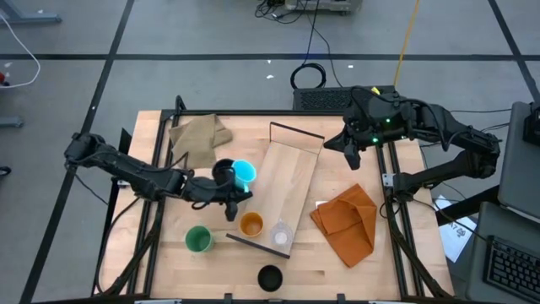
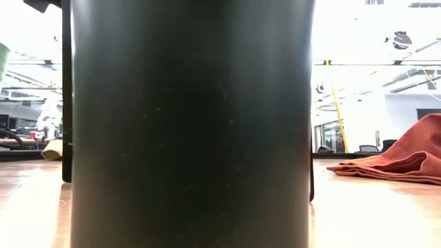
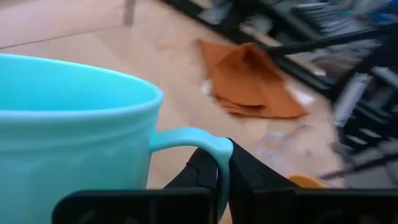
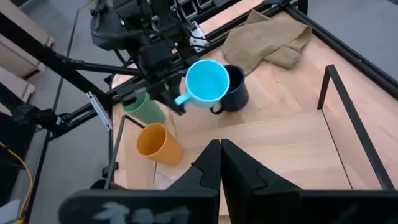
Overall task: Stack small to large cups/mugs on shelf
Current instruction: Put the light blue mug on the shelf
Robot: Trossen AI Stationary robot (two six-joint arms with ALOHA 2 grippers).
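left gripper (image 4: pixel 176 99) fingers clamped on handle of light-blue mug (image 1: pixel 244 174), beside navy mug (image 1: pixel 223 172), just off shelf (image 1: pixel 291 187). step: pickup done. next prob lift & carry onto shelf. right gripper (image 1: pixel 349 150) waits, fingers together.

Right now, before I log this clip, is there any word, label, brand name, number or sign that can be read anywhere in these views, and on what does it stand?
Readable text: none.
Sheet of white paper on the floor beside the table's right edge: dark marks, too small to read.
Light-blue plastic mug with a handle, plain, no print showing.
Orange plastic cup, plain.
Large black cup filling the low view: no marking visible.
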